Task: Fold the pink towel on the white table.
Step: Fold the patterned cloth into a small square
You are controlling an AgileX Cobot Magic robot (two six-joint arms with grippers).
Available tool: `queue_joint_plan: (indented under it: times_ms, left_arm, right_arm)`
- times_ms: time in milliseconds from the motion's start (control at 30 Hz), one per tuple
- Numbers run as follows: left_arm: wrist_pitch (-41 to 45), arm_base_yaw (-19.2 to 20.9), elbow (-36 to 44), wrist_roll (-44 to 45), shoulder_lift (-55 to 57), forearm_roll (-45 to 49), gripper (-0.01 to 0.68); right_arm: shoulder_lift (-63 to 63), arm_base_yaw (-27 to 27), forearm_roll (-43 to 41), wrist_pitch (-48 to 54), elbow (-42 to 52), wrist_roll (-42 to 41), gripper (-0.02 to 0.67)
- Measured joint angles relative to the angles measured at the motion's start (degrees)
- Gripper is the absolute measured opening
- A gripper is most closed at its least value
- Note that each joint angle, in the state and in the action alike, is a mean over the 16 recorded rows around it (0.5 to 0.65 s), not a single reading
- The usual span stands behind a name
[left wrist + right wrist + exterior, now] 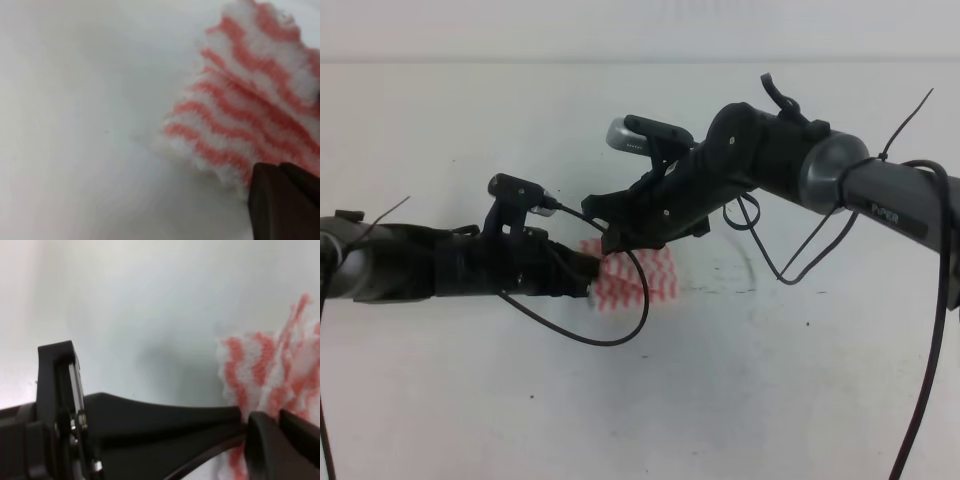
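Reaching inward, both arms meet over the pink towel (655,280); jaws' state cannot be told.

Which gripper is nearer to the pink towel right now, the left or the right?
Neither clearly: both are at it. The left gripper meets the pink towel at its left edge, while the right gripper comes down on its upper left corner. The white table lies beneath.

The pink towel (645,280), striped in wavy pink-red and white, lies bunched near the middle of the white worktop (720,400).
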Motion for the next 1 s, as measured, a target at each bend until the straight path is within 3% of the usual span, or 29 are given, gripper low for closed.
queue_joint_plan:
  times_ms: [1000]
  left_arm:
    - [-0.1,0.64,0.05,0.25,-0.05,0.01,-0.006]
  right_arm:
    - [0.95,0.81,-1.22,1.24,0.0,0.11,-0.016]
